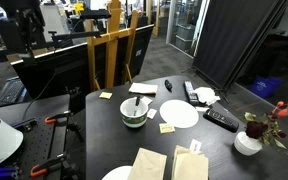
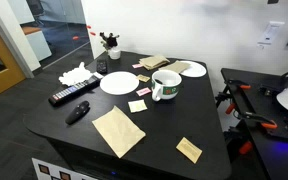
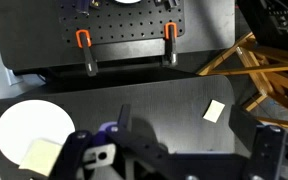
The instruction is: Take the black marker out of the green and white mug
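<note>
The green and white mug (image 1: 134, 113) stands near the middle of the black table, and also shows in an exterior view (image 2: 166, 86). The black marker (image 1: 137, 104) leans inside it with its top poking above the rim. My gripper (image 3: 194, 125) appears in the wrist view and one exterior view. It is open and empty, fingers wide apart, high above bare table near a yellow sticky note (image 3: 215, 111). The mug and marker are out of the wrist view.
White plates (image 1: 179, 115) (image 2: 118, 82) (image 3: 24, 132), black remotes (image 1: 221, 119) (image 2: 72, 96), a flower vase (image 1: 248, 141), brown napkins (image 2: 118, 131) and sticky notes (image 2: 137, 106) lie around the mug. Orange-handled clamps (image 3: 82, 42) grip the table edge. A wooden easel stands behind.
</note>
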